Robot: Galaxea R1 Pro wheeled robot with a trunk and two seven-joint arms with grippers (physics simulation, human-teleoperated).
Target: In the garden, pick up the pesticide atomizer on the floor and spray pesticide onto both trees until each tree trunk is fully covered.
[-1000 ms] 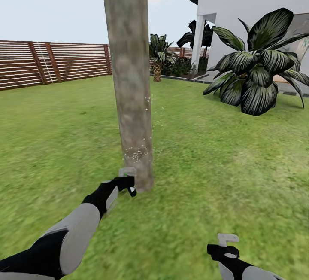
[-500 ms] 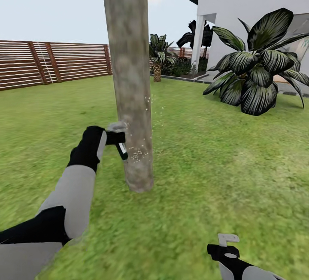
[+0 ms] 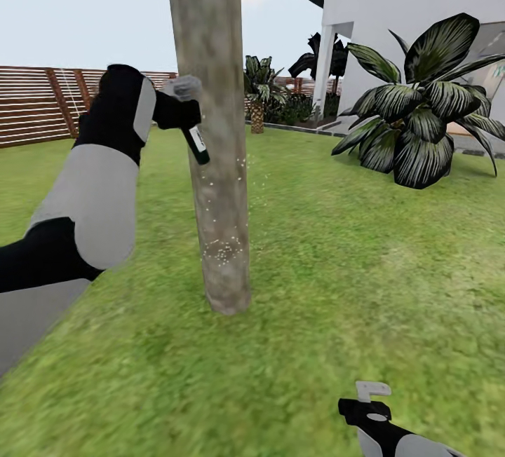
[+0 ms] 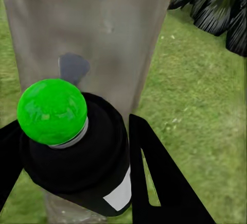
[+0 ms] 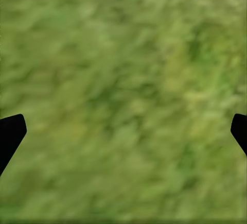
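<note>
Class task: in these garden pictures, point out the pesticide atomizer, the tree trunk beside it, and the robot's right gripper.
pesticide atomizer [image 3: 197, 142]: head view, on the bottle's white label band.
tree trunk [image 3: 217, 183]: head view, on the bare bark at mid-height.
right gripper [image 3: 371, 391]: head view, on the light grey fingers above the grass.

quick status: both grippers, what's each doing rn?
Left gripper: shut on the atomizer, held up against the tree trunk.
Right gripper: open, empty, low over the grass.

Head and left wrist views share the tree trunk, the latter close.
</note>
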